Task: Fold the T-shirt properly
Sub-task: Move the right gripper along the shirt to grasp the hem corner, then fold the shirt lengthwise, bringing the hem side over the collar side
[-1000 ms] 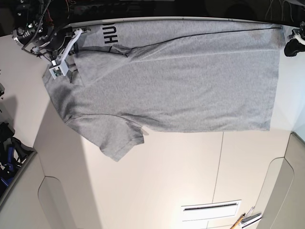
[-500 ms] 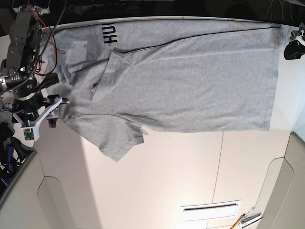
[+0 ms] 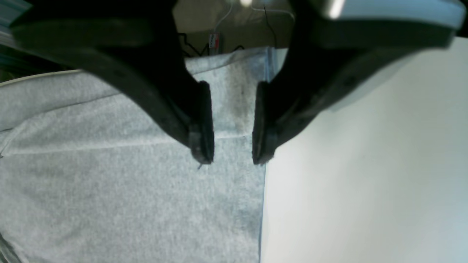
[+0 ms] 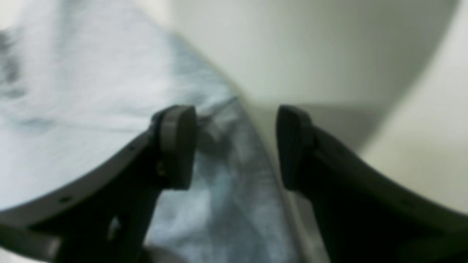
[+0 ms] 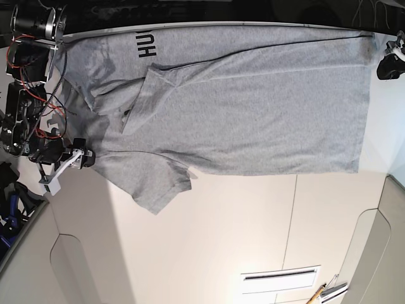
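The heather-grey T-shirt [image 5: 253,107] lies flat across the far half of the table, with black lettering [image 5: 145,45] at its upper left. One sleeve [image 5: 155,183] points toward the front, and a folded flap [image 5: 136,104] lies near the neck end. My right gripper [image 5: 88,157] is open at the shirt's left edge by the shoulder. In the blurred right wrist view [image 4: 236,146] it is empty, with the shirt's edge [image 4: 219,182] beneath it. My left gripper [image 5: 387,65] is at the far right hem corner. In the left wrist view [image 3: 230,160] it is slightly open over the hem [image 3: 234,109].
The white table [image 5: 209,240] has seams running through its front half. A white slotted plate [image 5: 280,278] and a wooden-handled tool [image 5: 324,293] lie at the front right. Dark equipment [image 5: 12,202] stands off the table's left edge.
My right arm has swung from the neck area at the far left down to the shirt's left edge by the sleeve. The fabric there now lies in a folded flap. The left arm has not moved.
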### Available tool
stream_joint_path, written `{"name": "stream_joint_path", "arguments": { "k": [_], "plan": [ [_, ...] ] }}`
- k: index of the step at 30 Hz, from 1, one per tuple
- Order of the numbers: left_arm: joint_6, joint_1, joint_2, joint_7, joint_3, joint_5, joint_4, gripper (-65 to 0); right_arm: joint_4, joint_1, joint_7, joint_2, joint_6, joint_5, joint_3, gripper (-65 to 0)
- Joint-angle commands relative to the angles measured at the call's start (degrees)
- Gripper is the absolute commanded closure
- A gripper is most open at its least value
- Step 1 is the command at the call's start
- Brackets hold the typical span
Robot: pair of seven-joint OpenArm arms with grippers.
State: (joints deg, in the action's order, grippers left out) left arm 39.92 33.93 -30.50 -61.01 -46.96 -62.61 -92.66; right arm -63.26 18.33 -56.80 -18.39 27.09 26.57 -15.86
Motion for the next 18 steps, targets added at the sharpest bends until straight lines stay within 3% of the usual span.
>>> {"name": "stream_joint_path", "arguments": {
  "k": [1, 4, 6, 8, 9, 18],
  "plan": [
    [0.08, 0.17, -1.22, 1.31, -0.59, -1.05, -0.81, -21.5, 0.33, 0.85, -2.27, -0.48, 0.83, 1.77, -0.15, -34.5],
    [0.08, 0.20, -1.22, 1.68, -0.59, -1.03, -0.81, -21.5, 0.74, 0.85, -4.76, -0.50, 1.73, 4.57, -0.15, -32.3],
    [0.08, 0.17, -1.22, 2.21, -0.59, -1.03, -0.81, -21.5, 0.72, 0.87, -4.74, -0.52, 1.86, 4.52, -0.15, -20.7],
    [0.08, 0.09, -1.22, 3.02, -0.59, -1.03, -0.81, -21.5, 0.72, 0.87, -4.72, -0.52, 1.84, 4.52, -0.15, -3.7],
    [0.08, -0.44, -1.18, 3.19, -0.59, -0.96, -0.81, -21.5, 0.72, 0.87, -4.72, -0.50, 1.84, 4.50, -0.15, 0.0],
    [0.08, -14.47, -1.05, 9.57, -0.52, 9.38, 0.33, -22.3, 0.72, 0.85, -4.72, -0.50, 1.86, 4.50, -0.15, 0.0]
  ]
}}
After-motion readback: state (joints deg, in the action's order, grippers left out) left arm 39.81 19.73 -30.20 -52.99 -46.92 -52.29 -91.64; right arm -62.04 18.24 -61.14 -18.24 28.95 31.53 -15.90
